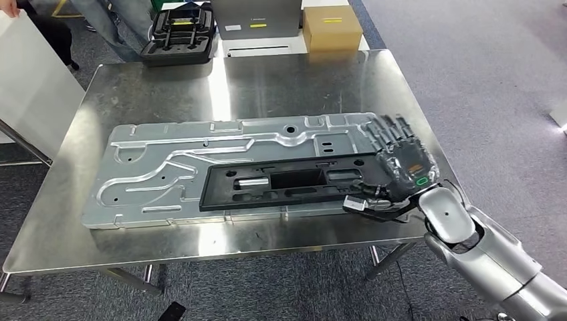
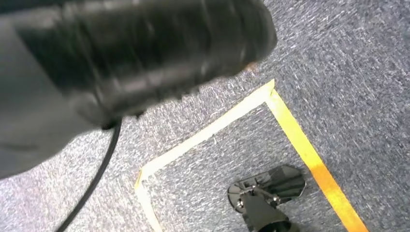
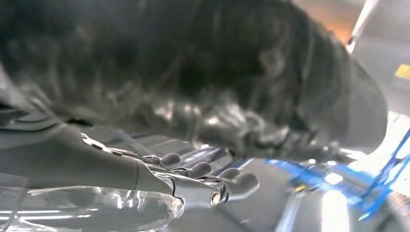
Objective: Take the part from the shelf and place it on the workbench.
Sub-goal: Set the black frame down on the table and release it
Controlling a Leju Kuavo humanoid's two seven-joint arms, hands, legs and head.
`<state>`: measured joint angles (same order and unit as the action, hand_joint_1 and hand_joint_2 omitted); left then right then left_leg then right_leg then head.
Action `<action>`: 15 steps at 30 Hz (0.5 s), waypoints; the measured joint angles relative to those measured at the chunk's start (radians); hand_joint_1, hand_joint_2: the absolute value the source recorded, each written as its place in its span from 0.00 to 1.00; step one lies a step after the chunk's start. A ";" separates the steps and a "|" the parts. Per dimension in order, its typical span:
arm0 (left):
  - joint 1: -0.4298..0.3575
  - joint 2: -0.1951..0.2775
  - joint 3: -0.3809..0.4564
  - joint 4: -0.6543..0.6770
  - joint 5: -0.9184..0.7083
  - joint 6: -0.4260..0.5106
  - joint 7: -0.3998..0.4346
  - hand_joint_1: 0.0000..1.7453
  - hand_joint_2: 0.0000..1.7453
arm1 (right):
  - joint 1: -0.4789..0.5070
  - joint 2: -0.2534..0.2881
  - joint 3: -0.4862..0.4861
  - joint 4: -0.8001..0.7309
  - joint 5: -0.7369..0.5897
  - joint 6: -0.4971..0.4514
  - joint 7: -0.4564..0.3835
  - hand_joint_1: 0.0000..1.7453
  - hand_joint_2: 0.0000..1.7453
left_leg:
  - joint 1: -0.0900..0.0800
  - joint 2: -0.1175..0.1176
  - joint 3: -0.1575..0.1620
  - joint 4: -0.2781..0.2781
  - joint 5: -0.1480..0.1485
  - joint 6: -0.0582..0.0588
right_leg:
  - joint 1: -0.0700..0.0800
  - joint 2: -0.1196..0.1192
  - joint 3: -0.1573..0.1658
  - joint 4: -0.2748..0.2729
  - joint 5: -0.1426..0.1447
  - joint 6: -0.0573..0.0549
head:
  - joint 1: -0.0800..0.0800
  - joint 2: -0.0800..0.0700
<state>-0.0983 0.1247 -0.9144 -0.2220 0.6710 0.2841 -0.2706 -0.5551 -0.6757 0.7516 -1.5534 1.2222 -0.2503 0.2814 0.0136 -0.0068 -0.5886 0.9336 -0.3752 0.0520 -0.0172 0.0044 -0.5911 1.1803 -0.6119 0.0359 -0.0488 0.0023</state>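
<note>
On workbench (image 1: 60,227), part (image 1: 220,167), blurred right robot hand (image 1: 399,167)

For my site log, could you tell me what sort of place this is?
Probably a factory or workshop test area: a stainless steel workbench carries a large stamped metal panel with a black part on it, and yellow floor tape marks the grey carpet.

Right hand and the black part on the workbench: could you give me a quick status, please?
Right hand open, fingers spread over the part's end. Black part lying flat on the silver panel, on the workbench. Left hand: state unclear.
</note>
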 joint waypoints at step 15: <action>-0.004 -0.002 -0.005 0.001 0.019 -0.032 0.004 0.00 0.00 | 0.082 0.027 -0.152 -0.291 0.041 -0.052 -0.043 0.00 0.00 | 0.028 0.003 -0.145 0.297 -0.179 -0.077 | -0.021 0.006 -0.018 -0.113 0.145 -0.038 | -0.010 0.000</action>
<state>-0.1023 0.1231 -0.9190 -0.2209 0.6903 0.2525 -0.2667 -0.4733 -0.6488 0.5999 -1.8447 1.2631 -0.3023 0.2383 0.0411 -0.0041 -0.7340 1.2305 -0.5544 -0.0247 -0.0382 0.0108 -0.6096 1.0671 -0.4666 -0.0021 -0.0588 0.0023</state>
